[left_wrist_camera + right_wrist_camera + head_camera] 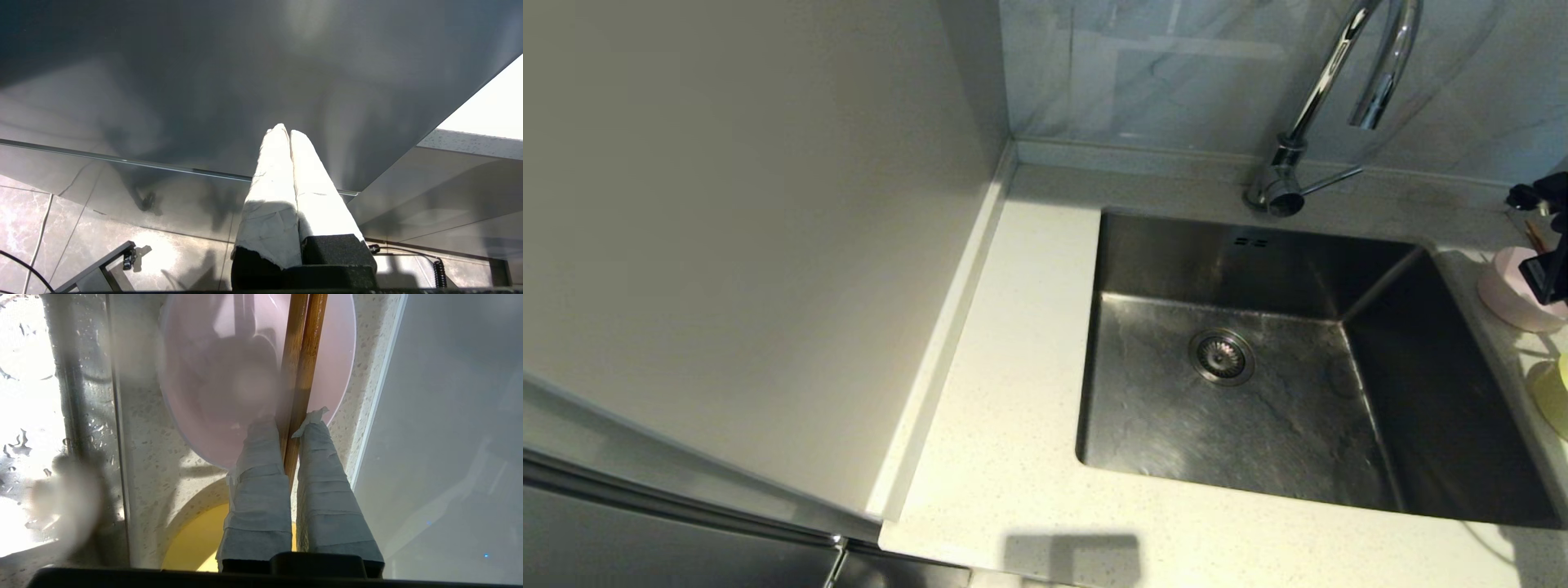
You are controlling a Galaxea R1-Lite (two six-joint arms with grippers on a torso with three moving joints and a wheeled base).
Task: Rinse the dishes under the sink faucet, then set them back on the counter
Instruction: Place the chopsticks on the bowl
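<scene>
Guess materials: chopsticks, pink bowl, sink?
chopsticks: likely wood or bamboo, brown with lengthwise grain and slight sheen.
pink bowl: probably plastic, pale, smooth, thin-rimmed; could be glazed ceramic.
sink: brushed stainless steel, grey with streaky reflections.

Strong light from the right washes the desk (1013, 392) pale, while the sink (1445, 425) falls into deep shadow along its right wall and a square shadow lies on the desk's near edge. In the right wrist view the pink bowl (212, 375) is soft and out of focus, with blown-out glare on the wet steel. The left wrist view is dim, with sunlit fingers (278, 183).
</scene>
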